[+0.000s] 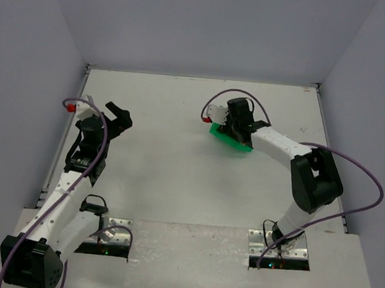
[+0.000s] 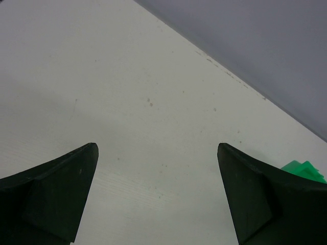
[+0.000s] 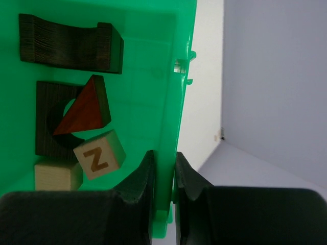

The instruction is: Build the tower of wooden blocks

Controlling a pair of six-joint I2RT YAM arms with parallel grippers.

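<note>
We read "Z" (maybe sideways N) on a tan cube (image 3: 99,154) among wood blocks (image 3: 71,48) inside the green bin (image 3: 148,61); right fingers (image 3: 140,176) pinched its wall, left fingers (image 2: 66,173) spread wide, empty.

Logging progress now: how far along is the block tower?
Done: nothing is stacked yet. The dark arch, red triangle, lettered cube and plain tan block all lie inside the green bin. In hand: the right gripper is shut on the bin's side wall. The left gripper is open over the table, holding nothing. Left: getting the blocks out and all the stacking.
</note>
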